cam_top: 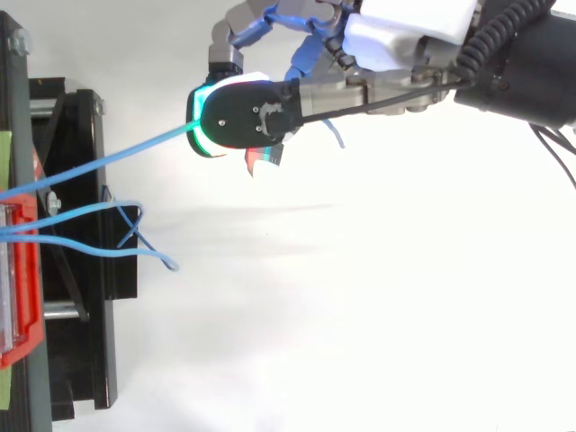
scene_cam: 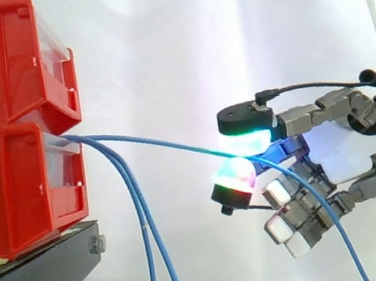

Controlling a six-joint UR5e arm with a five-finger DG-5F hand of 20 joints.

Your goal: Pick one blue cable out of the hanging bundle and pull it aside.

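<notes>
My hand (scene_cam: 335,152) pinches one blue cable (scene_cam: 161,144) between two glowing pads. It runs taut rightward from the lower red bin (scene_cam: 13,184), well apart from the hanging cables (scene_cam: 147,243). I judge the separation mostly done; perhaps pull farther.

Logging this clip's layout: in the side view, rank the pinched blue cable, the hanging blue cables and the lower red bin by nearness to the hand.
1. Pinched blue cable, held in the hand.
2. Hanging blue cables, to its left.
3. Lower red bin, far left.
</notes>
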